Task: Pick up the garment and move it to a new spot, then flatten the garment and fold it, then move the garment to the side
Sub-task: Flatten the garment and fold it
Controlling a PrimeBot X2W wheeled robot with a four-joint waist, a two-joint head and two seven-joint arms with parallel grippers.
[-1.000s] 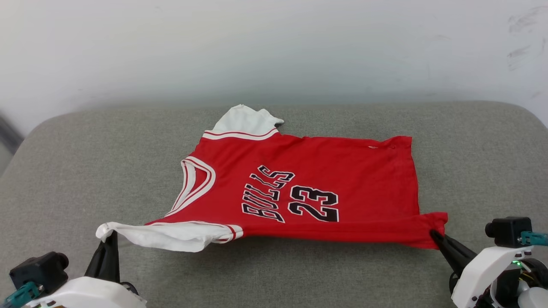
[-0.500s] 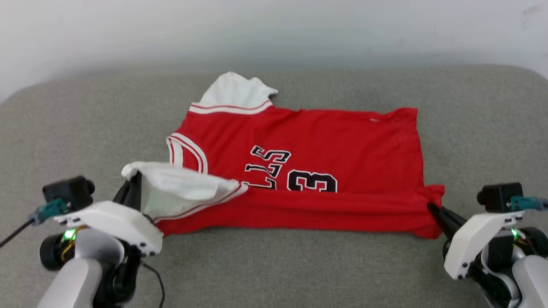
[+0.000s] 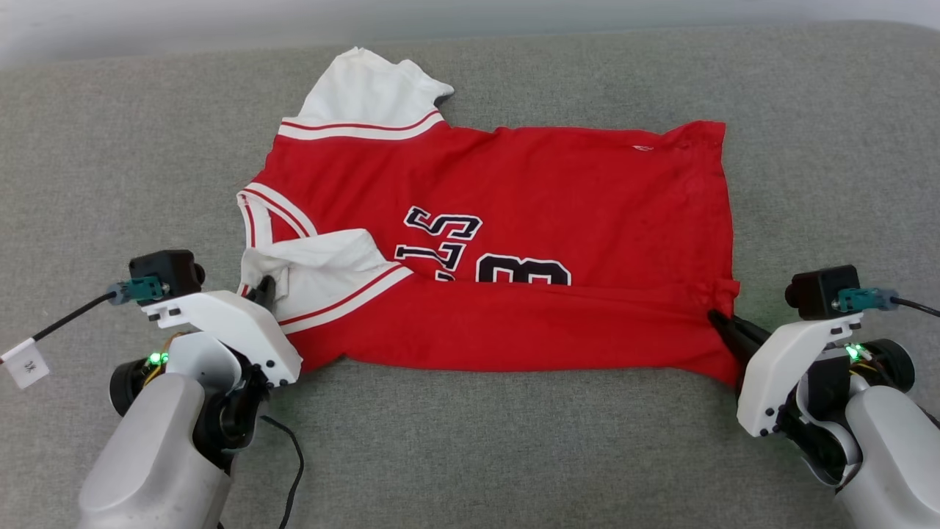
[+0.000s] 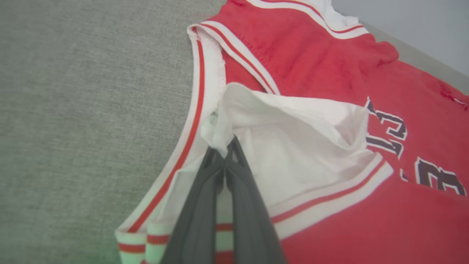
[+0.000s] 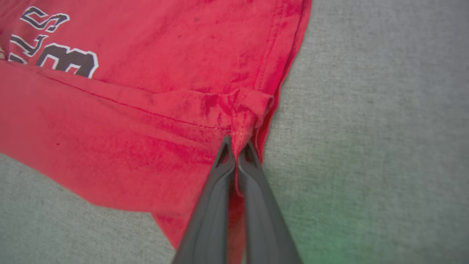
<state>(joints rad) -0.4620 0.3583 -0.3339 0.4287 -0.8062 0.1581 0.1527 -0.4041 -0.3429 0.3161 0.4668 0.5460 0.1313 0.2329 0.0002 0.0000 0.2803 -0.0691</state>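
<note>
Head view, garment (image 3: 587, 184) edge folded, cushion (image 3: 514, 441) around

Black, white-edged print on the garment (image 3: 558, 184), partly folded under: "S" and "3" legible. White tag (image 3: 24, 365) at left: marking too small to read.

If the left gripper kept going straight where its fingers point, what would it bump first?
The left gripper is shut on the garment's white sleeve, so more garment comes first: probably the striped neckline lying just beyond, though depth is hard to judge.

R pincer (image 5: 237, 146) pinching red garment (image 5: 154, 110) hem.
</note>
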